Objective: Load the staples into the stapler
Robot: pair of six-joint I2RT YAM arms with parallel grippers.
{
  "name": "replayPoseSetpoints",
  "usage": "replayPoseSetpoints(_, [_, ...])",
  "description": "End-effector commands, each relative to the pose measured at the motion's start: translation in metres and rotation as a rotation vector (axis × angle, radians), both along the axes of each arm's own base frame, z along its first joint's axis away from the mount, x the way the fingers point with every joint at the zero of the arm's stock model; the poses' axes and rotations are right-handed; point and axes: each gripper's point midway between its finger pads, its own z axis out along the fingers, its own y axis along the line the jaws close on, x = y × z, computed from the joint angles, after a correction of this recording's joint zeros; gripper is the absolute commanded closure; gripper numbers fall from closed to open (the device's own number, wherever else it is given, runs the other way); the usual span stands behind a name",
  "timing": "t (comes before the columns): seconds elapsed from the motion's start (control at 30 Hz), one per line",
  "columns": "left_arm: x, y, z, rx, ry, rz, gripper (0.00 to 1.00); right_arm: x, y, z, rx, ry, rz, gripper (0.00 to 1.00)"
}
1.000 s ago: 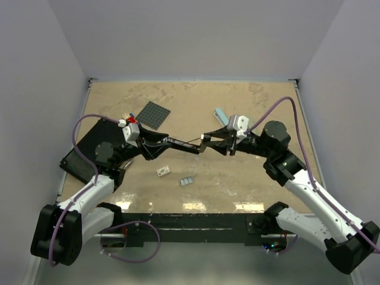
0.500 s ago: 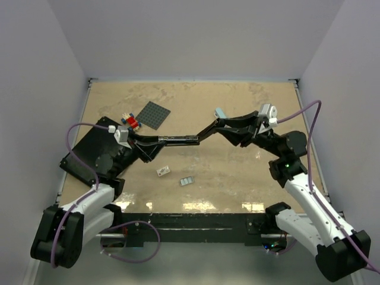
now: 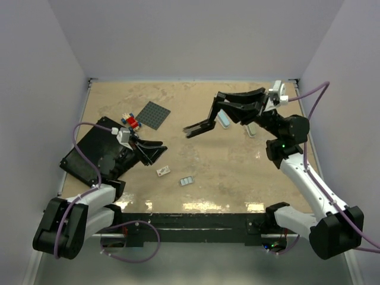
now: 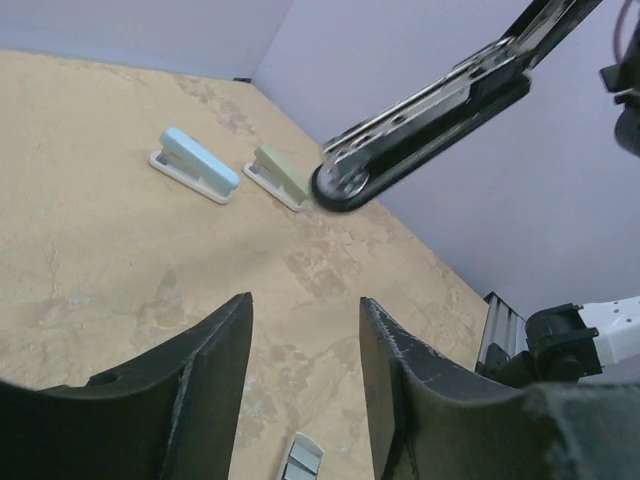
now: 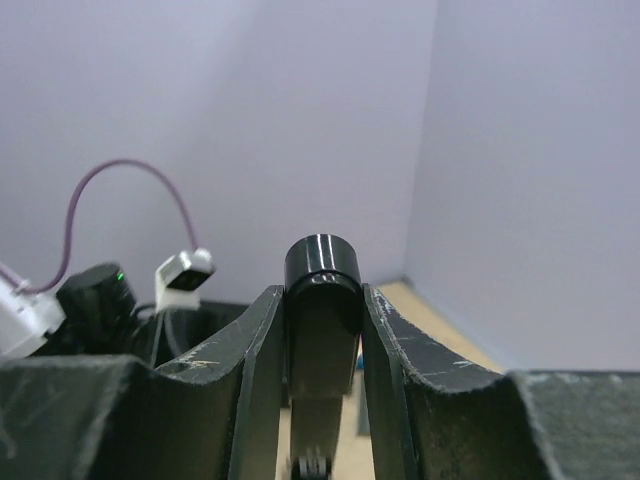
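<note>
The left end effector is held open and empty, well above the surface. Near it a little white box is seen; its contents cannot be told. The staples lie beside the box, untouched. The black stapler is gripped aloft by the right end effector. Fetching the staples is judged the step in hand; a low, careful pinch is called for.

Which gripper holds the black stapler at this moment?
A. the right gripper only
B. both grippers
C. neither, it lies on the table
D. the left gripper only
A: the right gripper clamps the black stapler in the air, while the left gripper stands open and empty, apart from it.
</note>
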Motion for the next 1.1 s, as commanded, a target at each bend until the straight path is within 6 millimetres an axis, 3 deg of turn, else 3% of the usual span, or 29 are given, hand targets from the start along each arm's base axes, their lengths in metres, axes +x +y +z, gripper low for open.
replayPoseSetpoints(0.0, [0.0, 0.003, -0.002, 0.042, -0.049, 0.011, 0.44, -0.02, -0.026, 0.096, 0.129, -0.307, -0.11, 1.0])
replayPoseSetpoints(0.1, [0.004, 0.002, 0.002, 0.07, -0.074, 0.01, 0.34, -0.01, -0.022, 0.09, 0.082, -0.288, -0.114, 1.0])
replayPoseSetpoints(0.3, [0.015, -0.017, 0.038, 0.17, -0.231, -0.049, 0.25, 0.001, -0.013, 0.073, -0.003, -0.254, -0.09, 1.0])
replayPoseSetpoints(0.33, [0.015, -0.03, 0.057, 0.175, -0.29, -0.082, 0.24, 0.001, -0.011, 0.07, -0.016, -0.253, -0.082, 1.0])
replayPoseSetpoints(0.43, [0.012, -0.061, 0.087, 0.189, -0.412, -0.157, 0.22, 0.002, -0.008, 0.06, -0.035, -0.229, -0.059, 1.0])
replayPoseSetpoints(0.6, [0.005, -0.09, 0.129, 0.106, -0.569, -0.287, 0.17, -0.004, 0.001, 0.043, -0.063, -0.192, 0.017, 1.0])
replayPoseSetpoints(0.9, [0.012, -0.145, 0.163, 0.097, -0.735, -0.458, 0.11, -0.008, 0.011, 0.027, -0.089, -0.155, 0.08, 1.0])
replayPoseSetpoints(1.07, [-0.001, -0.17, 0.157, 0.068, -0.756, -0.592, 0.14, -0.011, 0.017, 0.023, -0.091, -0.145, 0.104, 1.0])
